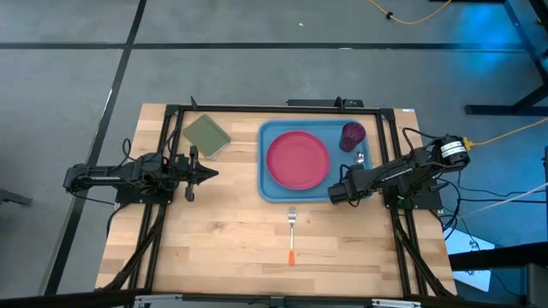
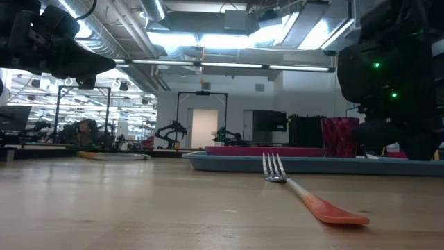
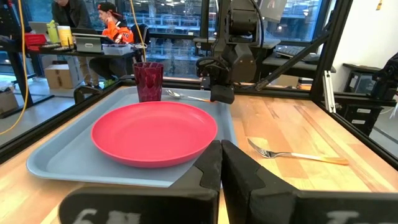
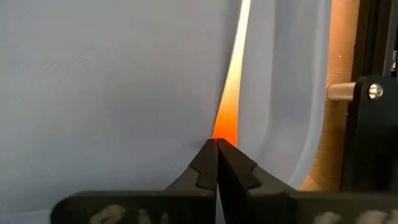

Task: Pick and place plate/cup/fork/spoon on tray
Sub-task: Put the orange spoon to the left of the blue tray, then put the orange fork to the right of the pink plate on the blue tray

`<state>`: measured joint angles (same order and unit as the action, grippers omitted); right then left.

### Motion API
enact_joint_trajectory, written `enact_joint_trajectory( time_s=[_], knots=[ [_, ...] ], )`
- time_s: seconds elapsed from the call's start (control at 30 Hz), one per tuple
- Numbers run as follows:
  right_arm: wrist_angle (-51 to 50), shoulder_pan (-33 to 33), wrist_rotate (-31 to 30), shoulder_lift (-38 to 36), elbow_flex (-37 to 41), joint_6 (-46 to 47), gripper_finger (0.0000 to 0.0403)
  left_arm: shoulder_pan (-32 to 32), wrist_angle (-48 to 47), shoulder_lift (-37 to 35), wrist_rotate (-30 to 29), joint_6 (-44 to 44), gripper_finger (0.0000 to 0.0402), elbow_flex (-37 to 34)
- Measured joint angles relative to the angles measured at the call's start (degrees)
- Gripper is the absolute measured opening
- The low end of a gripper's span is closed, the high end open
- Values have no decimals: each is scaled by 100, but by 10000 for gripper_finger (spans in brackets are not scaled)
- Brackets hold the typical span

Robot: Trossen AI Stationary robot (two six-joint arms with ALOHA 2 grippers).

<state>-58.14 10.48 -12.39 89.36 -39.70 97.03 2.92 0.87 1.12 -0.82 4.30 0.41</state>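
Observation:
The light blue tray (image 1: 338,139) lies at the table's middle far side. The pink plate (image 1: 297,160) rests flat on it, and the dark magenta cup (image 1: 353,134) stands upright in its far right corner. The spoon (image 3: 177,94) lies along the tray's right side beside the cup. My right gripper (image 1: 332,193) is over the tray's near right corner, shut at the spoon's orange handle. The fork (image 1: 291,231) lies flat on the wood near the tray, tines toward it. My left gripper (image 1: 214,174) waits shut, left of the tray. My right gripper has the free end of the spoon's orange handle (image 4: 227,121) at its shut fingertips (image 4: 205,163), and the handle runs on straight ahead of them. The fingers slant down over the tray's near right corner. The silver bowl (image 3: 173,94) lies low on the tray floor beside the cup.
An olive-green square pad (image 1: 206,135) lies at the far left of the table. A black frame (image 1: 171,111) runs around the work area. The near half of the table holds only the fork (image 2: 305,191).

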Motion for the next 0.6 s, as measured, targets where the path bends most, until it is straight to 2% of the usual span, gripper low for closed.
enact_joint_trajectory(
  time_s=[0.37, 0.6],
  knots=[
    [-13, 0, -4, 0, -2, 21, 4, 0, 1, 0, -1, 0, 0, 0],
    [-389, 0, -131, 4, -227, 24, 4, 0, 2, 0, 0, 2, 0, 2]
  ],
)
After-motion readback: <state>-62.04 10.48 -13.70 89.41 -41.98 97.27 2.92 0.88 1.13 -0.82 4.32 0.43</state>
